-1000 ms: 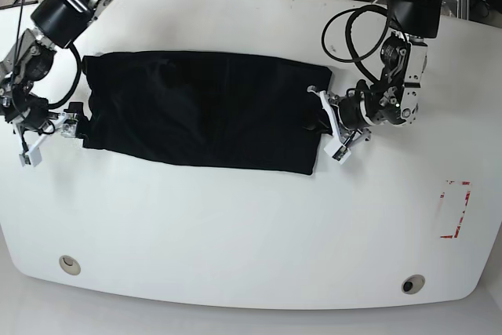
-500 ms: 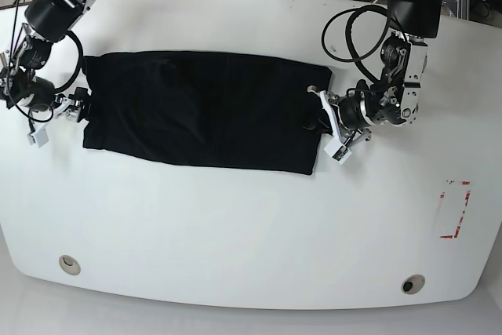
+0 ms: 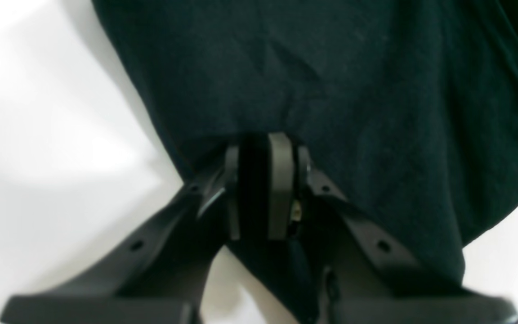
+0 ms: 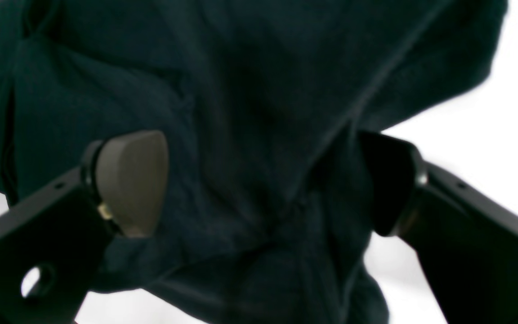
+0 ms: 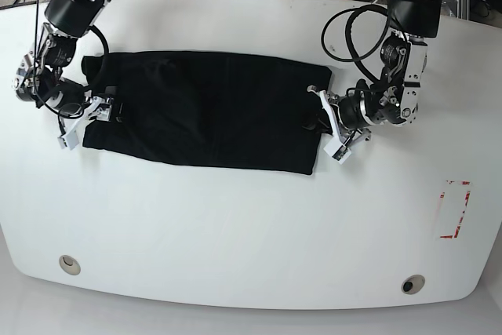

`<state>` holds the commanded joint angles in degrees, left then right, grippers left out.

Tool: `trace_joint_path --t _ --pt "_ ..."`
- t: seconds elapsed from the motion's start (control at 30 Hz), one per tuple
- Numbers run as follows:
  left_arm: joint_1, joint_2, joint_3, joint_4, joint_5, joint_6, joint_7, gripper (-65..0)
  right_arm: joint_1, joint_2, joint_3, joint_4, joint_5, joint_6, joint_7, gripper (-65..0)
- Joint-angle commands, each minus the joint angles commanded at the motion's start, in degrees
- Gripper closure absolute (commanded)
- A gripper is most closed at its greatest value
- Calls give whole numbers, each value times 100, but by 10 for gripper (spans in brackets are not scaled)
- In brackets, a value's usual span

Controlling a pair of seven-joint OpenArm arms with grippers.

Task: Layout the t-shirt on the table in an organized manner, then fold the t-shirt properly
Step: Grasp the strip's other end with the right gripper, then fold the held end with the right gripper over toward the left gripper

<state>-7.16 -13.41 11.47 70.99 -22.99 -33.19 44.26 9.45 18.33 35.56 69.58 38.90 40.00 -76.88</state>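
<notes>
Across the glossy white tabletop (image 5: 235,225), the black t-shirt (image 5: 204,107) lies flat; left gripper (image 3: 263,180) jaws pinch its edge, right gripper (image 4: 259,180) jaws spread wide over cloth.

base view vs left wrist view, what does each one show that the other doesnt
Only the base view shows the whole t-shirt lying as a long band on the table, the right gripper at its far end, the red dashed mark and two grey grommet holes. Only the left wrist view shows the left gripper close up, its pads pressed together on a fold of fabric at the shirt's edge. Both show the black t-shirt, the white table and the left gripper at the shirt's edge.
</notes>
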Motion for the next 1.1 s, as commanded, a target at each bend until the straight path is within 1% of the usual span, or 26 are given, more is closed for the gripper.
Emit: trace_joint_path --t 0.1,0.17,0.23,0.27,0.33,0.4,0.43,0.5,0.53,0.57,0.6,0.7,0.8,0.83,0.9,1.07,1.1 --pt "0 0 9 -9 0 0 0 -68 0 -123 -18 0 -9 0 0 -631" --pt "0 0 9 -18 0 0 0 -68 9 -176 -18 0 -44 0 0 -591" --pt "0 0 9 -18 0 0 0 -68 9 -229 -18 0 -53 0 0 -506" --pt "0 0 9 -26 0 0 0 -68 9 -246 -18 0 -53 0 9 -490" --pt "0 0 9 -26 0 0 0 -68 0 -281 -18 0 -53 0 44 -396" --pt "0 9 9 -26 0 0 0 -68 0 -281 -18 0 -53 0 149 -285" --pt "0 9 9 -26 0 0 0 -68 0 -281 -26 0 -53 0 167 -250" --pt "0 9 9 -26 0 0 0 -68 0 -281 -26 0 -53 0 193 -105" --pt "0 9 9 -26 0 0 0 -68 0 -273 -26 0 -53 0 193 -68" --pt "0 9 9 -35 0 0 0 -68 0 -264 -26 0 -53 0 193 -8" --pt "0 9 9 -35 0 0 0 -68 18 -255 -26 0 -53 0 193 0" --pt "-9 18 9 -35 0 0 0 -68 26 -237 -26 149 -9 0 185 -6" --pt "-18 18 18 -44 9 0 0 -68 0 -290 -26 774 18 0 132 0" --pt "-26 18 18 -44 9 0 0 -68 0 -308 -26 976 26 0 44 0" --pt "-26 26 26 -44 9 0 0 -68 0 -448 -26 1486 35 0 -273 0" --pt "-44 26 211 -123 9 0 0 -68 18 -774 -44 2435 53 0 -312 0" --pt "-53 26 281 -123 9 0 0 -68 0 -870 -176 2664 53 0 -312 0"
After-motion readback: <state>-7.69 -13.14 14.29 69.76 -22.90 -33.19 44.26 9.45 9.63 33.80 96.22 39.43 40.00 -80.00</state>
